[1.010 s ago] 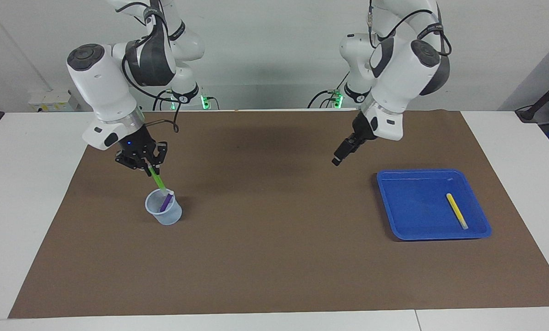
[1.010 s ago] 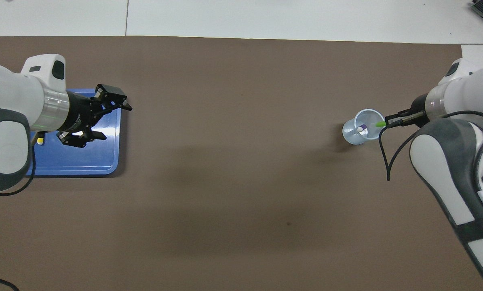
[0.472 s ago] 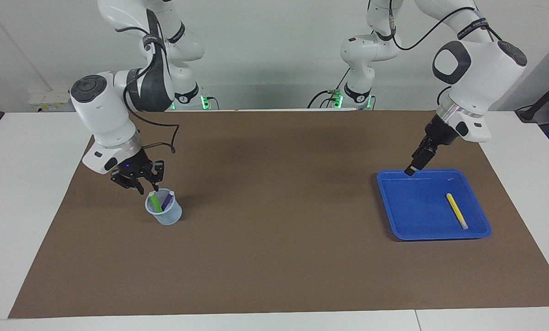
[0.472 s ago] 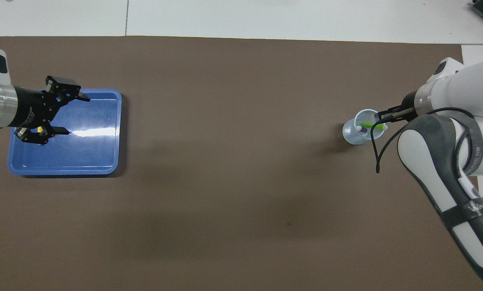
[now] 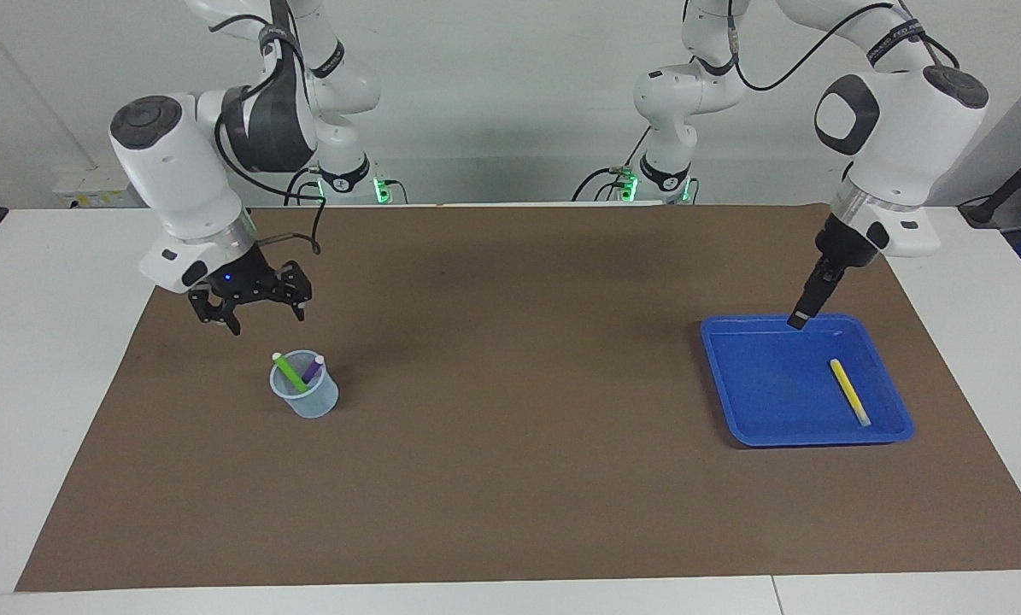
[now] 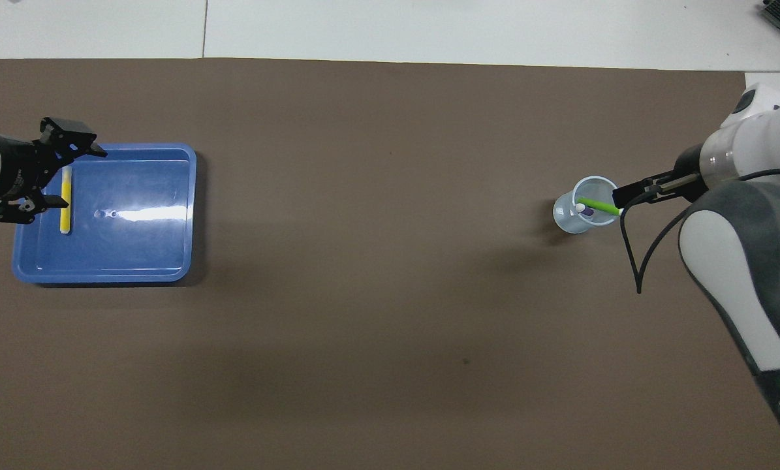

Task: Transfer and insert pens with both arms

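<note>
No brand name, label or other writing could be read anywhere in either view. The green pen (image 5: 289, 373) was slim and bright, with a pale cap end pointing up, and it leaned inside the translucent cup (image 5: 305, 396) beside the purple pen (image 5: 311, 370), which also showed a whitish tip. The cup stood on the brown mat (image 5: 510, 478) toward the right arm's end of the table. The yellow pen (image 5: 849, 391), with its pale end farther from the robots, lay flat in the blue tray (image 5: 732, 401) at the left arm's end of the table, well apart from the cup. The right gripper (image 5: 254, 318) hung in the air just above the cup, its fingers spread wide and holding nothing, clear of both pens. The left gripper (image 6: 64, 176) hovered over the tray, close to the yellow pen but not touching it; its fingers were parted and empty. The tray's smooth floor caught a bright streak of light.
</note>
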Controlling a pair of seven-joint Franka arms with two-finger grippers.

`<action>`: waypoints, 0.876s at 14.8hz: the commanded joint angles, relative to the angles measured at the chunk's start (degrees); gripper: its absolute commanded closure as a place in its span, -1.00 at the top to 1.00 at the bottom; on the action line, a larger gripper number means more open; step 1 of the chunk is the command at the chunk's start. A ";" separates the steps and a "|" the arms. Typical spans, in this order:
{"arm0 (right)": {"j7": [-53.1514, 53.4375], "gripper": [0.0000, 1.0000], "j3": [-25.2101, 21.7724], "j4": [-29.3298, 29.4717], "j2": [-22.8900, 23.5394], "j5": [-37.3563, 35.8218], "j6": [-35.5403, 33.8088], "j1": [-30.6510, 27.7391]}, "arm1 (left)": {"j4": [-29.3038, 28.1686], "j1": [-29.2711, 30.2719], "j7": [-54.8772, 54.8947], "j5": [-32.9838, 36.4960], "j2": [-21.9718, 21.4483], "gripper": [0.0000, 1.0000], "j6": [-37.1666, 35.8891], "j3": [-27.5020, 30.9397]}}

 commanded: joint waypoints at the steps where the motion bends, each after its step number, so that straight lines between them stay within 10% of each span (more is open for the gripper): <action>1: 3.69 1.00 0.24 2.17 -2.70 0.42 -6.05 -0.55 | 0.30 1.43 3.11 1.89 2.50 1.00 4.16 -0.43; 13: 9.50 1.00 0.59 5.07 -3.94 0.68 -11.87 0.24 | 6.01 7.42 37.04 16.37 17.88 1.00 12.43 0.10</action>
